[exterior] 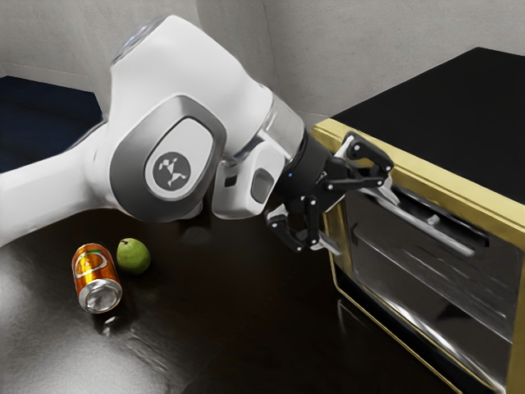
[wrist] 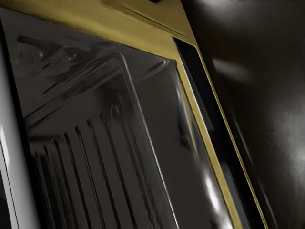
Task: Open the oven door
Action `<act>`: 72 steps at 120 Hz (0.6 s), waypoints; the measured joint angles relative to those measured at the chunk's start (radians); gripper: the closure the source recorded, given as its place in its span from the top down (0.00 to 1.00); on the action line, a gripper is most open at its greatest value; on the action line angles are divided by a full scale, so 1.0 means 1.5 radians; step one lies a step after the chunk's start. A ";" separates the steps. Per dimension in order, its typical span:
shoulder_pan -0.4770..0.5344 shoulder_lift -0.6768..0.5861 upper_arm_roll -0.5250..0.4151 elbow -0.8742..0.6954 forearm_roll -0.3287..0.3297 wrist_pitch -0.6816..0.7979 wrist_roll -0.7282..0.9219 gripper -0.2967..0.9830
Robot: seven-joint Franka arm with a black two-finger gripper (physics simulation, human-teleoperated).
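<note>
Faces the exterior view's left, at that view's right: the oven door, set in a brassy gold frame under a flat black top. Appears closed. Looks dark and glassy, smoky grey to near black, with pale streaks of reflected light across the pane. Carries a slim, straight, silvery-grey handle along the upper part, with a small stub mount partway along and a black strip just behind. Shows a bright, glossy streak low on the glass, close to the bottom edge. Runs to a thin gold line and a black band at the base, just above the dark, shiny table.

From the wrist view: pane seen up close, dark and see-through, with a row of narrow parallel ribs inside and a thin bright line bent at a rounded corner. Gold edging along two sides, with a black strip beyond.

Gripper: fingers well apart, clamped on nothing. Hangs at the door's near upper corner, with one finger by the handle's near end; cannot tell whether touching.

Orange can on the table, tilted in view, with a green pear just beside.
</note>
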 joint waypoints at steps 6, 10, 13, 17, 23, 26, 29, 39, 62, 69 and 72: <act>0.001 -0.013 0.000 -0.013 0.000 -0.006 0.000 0.76; 0.001 -0.044 0.000 -0.042 -0.001 -0.009 0.000 0.74; 0.001 -0.080 0.001 -0.077 -0.003 -0.010 0.001 0.72; -0.004 -0.183 0.018 -0.169 -0.009 -0.009 0.002 0.58; -0.012 -0.438 0.087 -0.325 -0.029 -0.030 0.005 0.63; -0.002 -0.575 0.142 -0.367 -0.033 -0.064 0.004 0.65; 0.030 -0.673 0.204 -0.329 -0.032 -0.114 0.001 0.67; 0.130 -0.471 0.204 0.251 -0.021 -0.293 -0.030 0.72; 0.163 0.005 0.142 0.583 0.163 -0.504 -0.218 0.75; 0.169 0.102 0.149 0.572 0.198 -0.533 -0.291 0.76; 0.176 0.128 0.149 0.565 0.208 -0.542 -0.321 0.76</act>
